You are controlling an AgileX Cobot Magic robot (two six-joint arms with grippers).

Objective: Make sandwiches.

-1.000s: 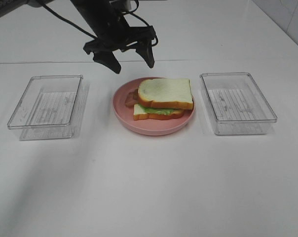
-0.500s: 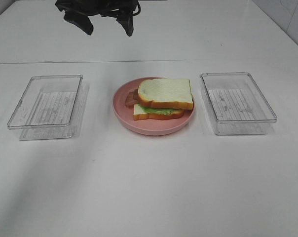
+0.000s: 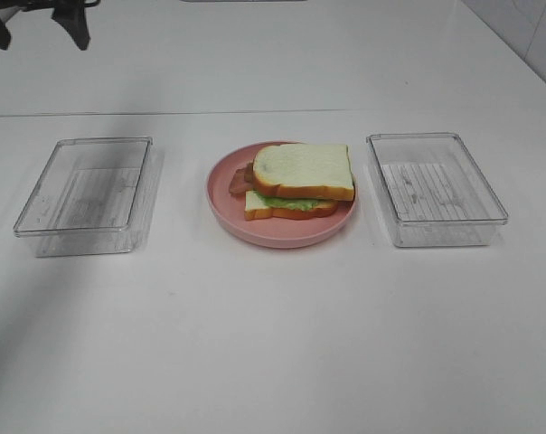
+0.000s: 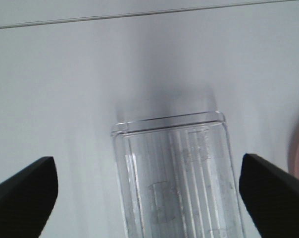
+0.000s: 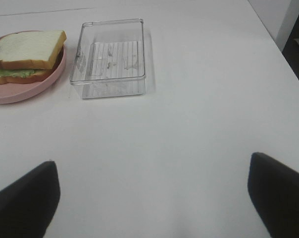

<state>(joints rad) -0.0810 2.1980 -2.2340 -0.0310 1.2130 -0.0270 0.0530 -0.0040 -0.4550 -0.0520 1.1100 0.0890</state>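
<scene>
The sandwich [image 3: 297,185] at frame centre looks light, soft and loosely stacked; grip both crust edges, gently. Left gripper [image 4: 149,191] and right gripper [image 5: 152,191] gape wide, empty.

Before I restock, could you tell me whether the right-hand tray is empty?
Empty: the right tray shows only its ribbed clear floor in both the high and right wrist views.

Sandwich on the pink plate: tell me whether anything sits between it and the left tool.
Nothing visible does. The sandwich lies on the pink plate; the left tool hangs open at the far left corner. Only bare table lies between; the left tray sits nearer, off that line.
</scene>
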